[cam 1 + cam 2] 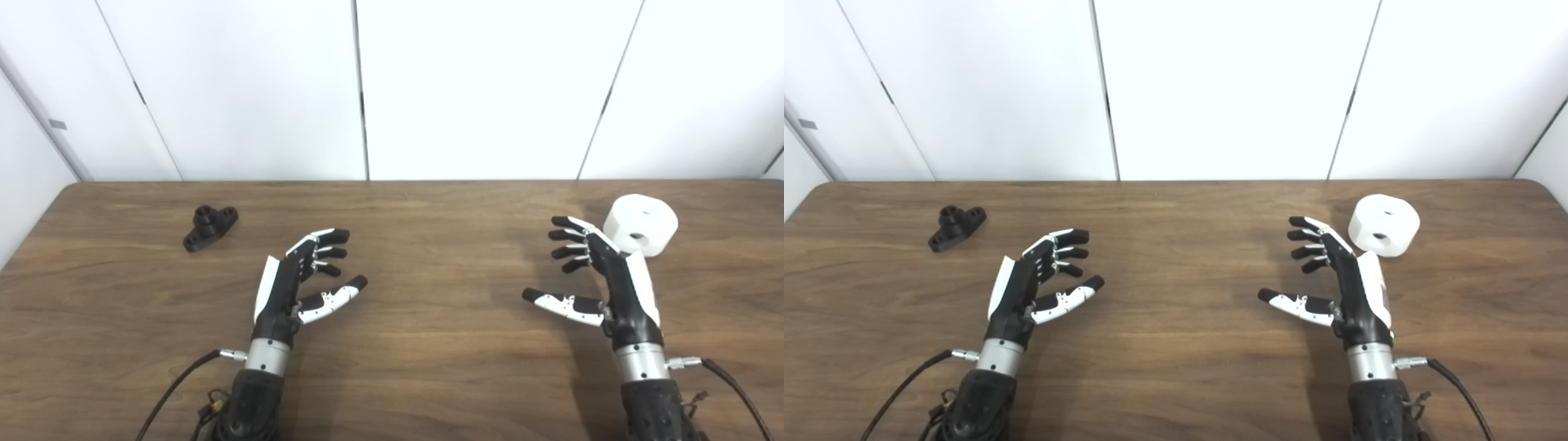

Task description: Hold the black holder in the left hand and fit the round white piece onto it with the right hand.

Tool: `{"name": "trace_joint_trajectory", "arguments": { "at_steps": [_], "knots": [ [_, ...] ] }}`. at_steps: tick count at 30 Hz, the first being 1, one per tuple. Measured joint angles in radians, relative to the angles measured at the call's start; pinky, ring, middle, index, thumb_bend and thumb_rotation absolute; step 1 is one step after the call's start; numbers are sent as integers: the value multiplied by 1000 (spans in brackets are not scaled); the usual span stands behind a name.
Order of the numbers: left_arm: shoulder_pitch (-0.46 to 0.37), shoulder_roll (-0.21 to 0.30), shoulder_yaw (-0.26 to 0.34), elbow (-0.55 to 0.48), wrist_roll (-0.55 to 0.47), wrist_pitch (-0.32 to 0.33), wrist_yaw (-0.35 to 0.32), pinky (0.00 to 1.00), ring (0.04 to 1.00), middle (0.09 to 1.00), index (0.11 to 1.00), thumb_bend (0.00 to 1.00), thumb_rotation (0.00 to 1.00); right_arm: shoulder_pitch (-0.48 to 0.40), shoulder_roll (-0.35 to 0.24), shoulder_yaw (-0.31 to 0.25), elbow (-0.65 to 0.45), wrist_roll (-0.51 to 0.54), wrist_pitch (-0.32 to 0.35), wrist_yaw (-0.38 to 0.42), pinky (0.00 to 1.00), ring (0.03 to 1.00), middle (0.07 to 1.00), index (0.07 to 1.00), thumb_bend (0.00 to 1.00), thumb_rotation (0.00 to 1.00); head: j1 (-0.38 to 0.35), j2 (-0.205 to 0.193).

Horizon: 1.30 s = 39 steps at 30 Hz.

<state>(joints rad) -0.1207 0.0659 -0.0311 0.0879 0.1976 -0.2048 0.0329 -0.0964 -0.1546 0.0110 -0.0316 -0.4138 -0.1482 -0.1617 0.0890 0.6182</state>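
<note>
The black holder (209, 227) lies on the wooden table (416, 343) at the far left, apart from both hands. The round white piece (642, 233) stands at the far right, with holes in its top and side. My left hand (303, 278) is open and empty over the table's middle left, to the right of and nearer than the holder. My right hand (591, 275) is open and empty, its fingertips just left of the white piece, not touching it. Both also show in the right eye view: the holder (956, 228) and the white piece (1383, 233).
White wall panels (367, 86) stand right behind the table's far edge. Cables (177, 386) run from both wrists off the bottom edge. Bare wood lies between the two hands.
</note>
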Motion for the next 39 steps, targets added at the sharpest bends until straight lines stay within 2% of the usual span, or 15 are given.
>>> {"name": "trace_joint_trajectory", "arguments": {
  "at_steps": [10, 13, 14, 18, 19, 22, 25, 29, 39],
  "knots": [
    [10, -3, -6, -12, 3, 10, 0, 581, 707, 768, 724, 649, 27, 1, 0, 0, 0, -2, -1, 3, 497, 615, 707, 762, 652, 119, 9, 2],
    [10, -3, -8, -12, 3, 10, 0, 583, 707, 768, 725, 652, 35, 1, -1, 0, 1, -3, -1, 3, 495, 615, 705, 763, 649, 126, 32, -2],
    [10, -4, -9, -12, 4, 10, 0, 587, 708, 768, 724, 653, 36, 1, -1, 0, 1, -3, -1, 3, 494, 614, 705, 764, 648, 127, 93, -12],
    [7, -12, -17, -8, 6, 4, 3, 607, 717, 772, 726, 652, 55, 1, -18, 0, 8, 5, -14, 8, 483, 618, 713, 772, 635, 124, 216, -38],
    [6, -15, -21, -6, 9, 3, 6, 604, 720, 772, 728, 655, 58, 1, -29, -1, 10, 12, -17, 13, 487, 622, 717, 775, 631, 122, 266, -54],
    [-6, -34, -26, 11, 15, 2, 13, 580, 729, 778, 742, 658, 50, 3, -54, -13, 14, 38, -21, 27, 501, 632, 728, 782, 621, 83, 299, -66],
    [-21, -50, -38, 35, 28, -8, 30, 580, 738, 777, 745, 669, 55, 10, -64, -23, 12, 61, -16, 41, 515, 640, 737, 783, 615, 14, 357, -103],
    [-38, -68, -40, 56, 54, -8, 51, 579, 739, 777, 744, 680, 48, 18, -60, -22, 10, 68, -16, 44, 519, 638, 731, 773, 616, 0, 361, -115],
    [-38, -64, -48, 57, 64, -25, 60, 555, 704, 770, 725, 679, 52, 20, -50, -23, 2, 48, -14, 44, 475, 611, 709, 757, 628, 0, 350, -120]
  ]
}}
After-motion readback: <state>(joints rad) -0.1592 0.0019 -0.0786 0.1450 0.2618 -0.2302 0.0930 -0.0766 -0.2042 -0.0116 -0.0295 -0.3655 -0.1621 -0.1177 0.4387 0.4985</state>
